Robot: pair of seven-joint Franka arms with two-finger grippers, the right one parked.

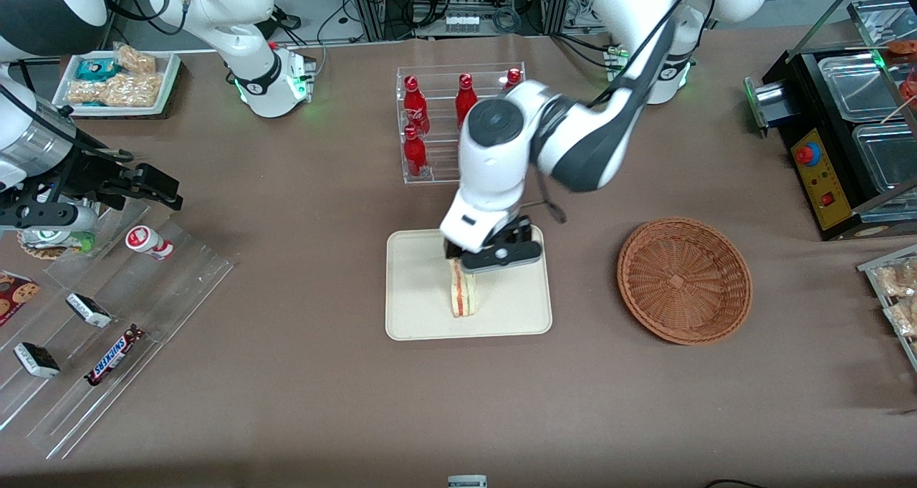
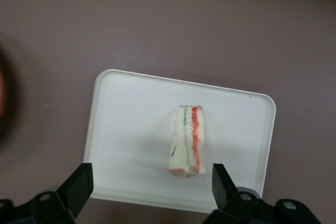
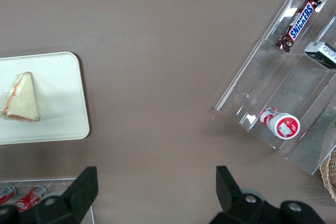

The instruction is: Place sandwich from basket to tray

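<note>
On the cream tray, near its middle, sits the sandwich. It stands on one edge, so you can see the pink and green stripes of its filling. Well above it moves the gripper of the working arm. From the wrist camera, its two fingers are spread wide, high above the sandwich, and they do not touch it. So the gripper is let go and holds nothing. The round brown basket lies on the desk beside the tray, toward the working arm's end, and nothing can be seen inside it. My guess is that the job is almost done: the sandwich is out of the basket and resting on the tray, and the step now is the moving away. Next, the arm would need to keep moving away, and it should stay high so a finger does not bump the sandwich and tip it over. A clear rack with red bottles stands farther from the front camera than the tray, so the arm should stay clear of that too. Toward the parked arm's end of the desk there is another clear rack with a candy bar and a few small snacks on it. None of those need to be touched.
</note>
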